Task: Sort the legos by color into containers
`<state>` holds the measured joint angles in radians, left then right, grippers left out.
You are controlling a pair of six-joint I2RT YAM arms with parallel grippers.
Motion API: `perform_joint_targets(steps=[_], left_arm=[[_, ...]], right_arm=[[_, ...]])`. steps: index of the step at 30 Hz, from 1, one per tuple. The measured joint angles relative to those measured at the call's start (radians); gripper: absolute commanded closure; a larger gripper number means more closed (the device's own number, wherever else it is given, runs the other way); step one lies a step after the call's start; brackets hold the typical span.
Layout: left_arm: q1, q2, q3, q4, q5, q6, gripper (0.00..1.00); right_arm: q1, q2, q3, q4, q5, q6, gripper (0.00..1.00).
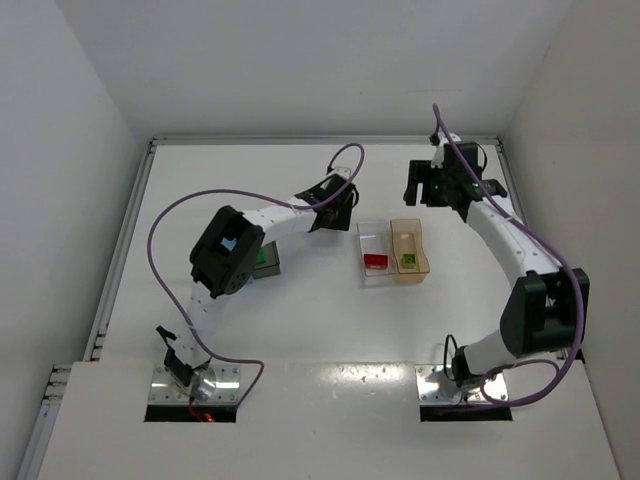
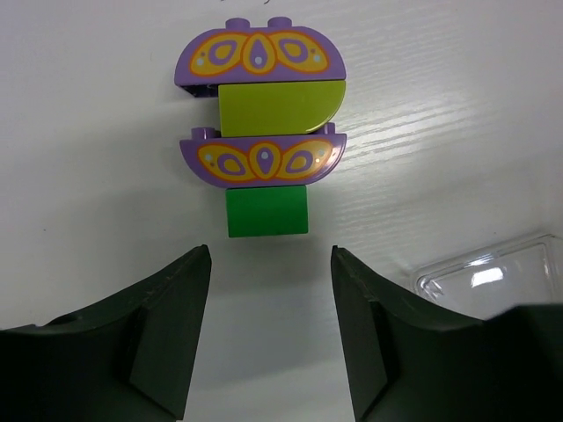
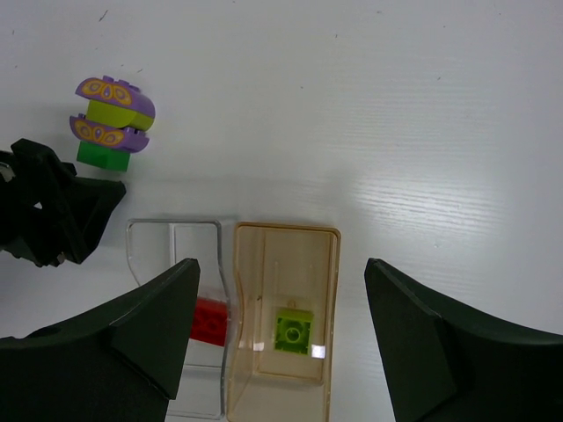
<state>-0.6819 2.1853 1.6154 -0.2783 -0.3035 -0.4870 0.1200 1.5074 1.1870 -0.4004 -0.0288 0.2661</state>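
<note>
Left wrist: left pincer (image 2: 270,268) gapes just short of stacked legos (image 2: 261,123).

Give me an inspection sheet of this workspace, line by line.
Surface: white table.
Job's things: stack of purple, yellow-green and green bricks loose on table; red brick in clear bin; yellow-green brick in tan bin; green brick in dark bin.
Clutter: nothing seen.
Grippers: left gripper open, facing the stack; right gripper open; both empty.
Cables: left arm's cable and right arm's cable, purple, loop clear of the bricks.
Surroundings: white walls on three sides.
</note>
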Motion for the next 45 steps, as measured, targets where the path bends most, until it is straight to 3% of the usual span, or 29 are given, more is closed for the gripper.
perform_joint_targets(steps=[24,29,32,37,41,45], left_arm=[[0.010,0.084,0.120,-0.012,-0.035,-0.023,0.44],[0.015,0.103,0.132,-0.009,-0.038,-0.023,0.51],[0.022,0.117,0.132,-0.012,-0.037,-0.023,0.60],[0.029,0.120,0.132,-0.005,-0.036,-0.019,0.92],[0.029,0.105,0.102,0.021,-0.013,0.008,1.00],[0.031,-0.026,-0.088,0.061,0.082,0.119,1.00]], right_arm=[[-0.007,0.031,-0.003,0.000,-0.037,0.000,0.24],[-0.007,0.032,-0.008,0.000,-0.048,0.000,0.24],[-0.007,0.032,-0.009,0.000,-0.053,0.000,0.24],[-0.007,0.037,-0.009,0.000,-0.056,0.000,0.24],[-0.007,0.042,-0.009,0.000,-0.079,0.000,0.24],[-0.008,0.046,-0.009,0.000,-0.187,-0.001,0.22]])
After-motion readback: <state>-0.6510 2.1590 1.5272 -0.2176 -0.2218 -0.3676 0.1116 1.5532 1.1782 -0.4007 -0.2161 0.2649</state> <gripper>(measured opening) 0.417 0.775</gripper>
